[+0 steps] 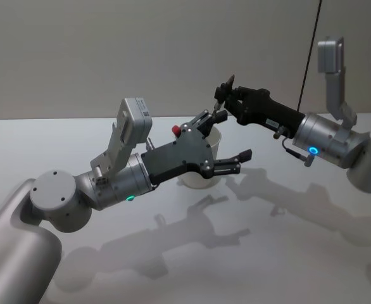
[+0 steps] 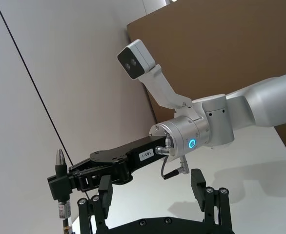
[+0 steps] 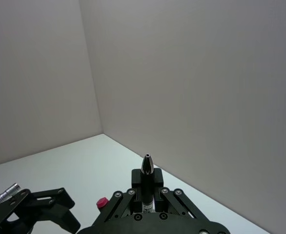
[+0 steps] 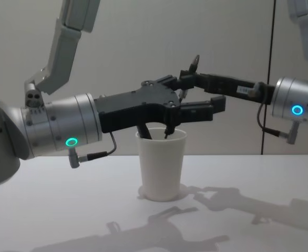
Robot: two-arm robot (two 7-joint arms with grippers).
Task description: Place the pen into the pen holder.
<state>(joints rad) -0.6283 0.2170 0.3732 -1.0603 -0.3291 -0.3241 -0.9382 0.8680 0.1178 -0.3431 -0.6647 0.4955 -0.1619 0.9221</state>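
**Q:** Head view: where is the pen and how does it point?

**A:** The slim dark pen with a metal tip [image 1: 222, 95] is pinched in the right gripper [image 1: 223, 96], above and just behind the plain white tapered paper cup [image 1: 206, 170]. Its long axis runs near vertical, slightly tilted, one end up. The left gripper [image 1: 230, 142] is spread wide, its black fingers [image 1: 231, 163] straddling the cup and covering most of the rim, so the pen's lower end is hard to make out.

**Q:** Left wrist view?

**A:** The pen [image 2: 60, 187] stands upright in the right gripper [image 2: 60, 187], with its pointed metal end on top. Its bottom is cut off at the frame edge. The left gripper's fingers [image 2: 198, 187] stand well apart.

**Q:** Right wrist view?

**A:** The pen [image 3: 146, 183] rises from between the closed right fingers [image 3: 158, 183], point outward. Its barrel is mostly hidden by the gripper body.

**Q:** Chest view?

**A:** The cup [image 4: 161, 164] stands upright on the white table [image 4: 259, 220]. The pen's tip shows above the right gripper [image 4: 190, 76], and its lower end below the left gripper, at the cup's mouth. The open left gripper [image 4: 188, 105] lies across its middle.
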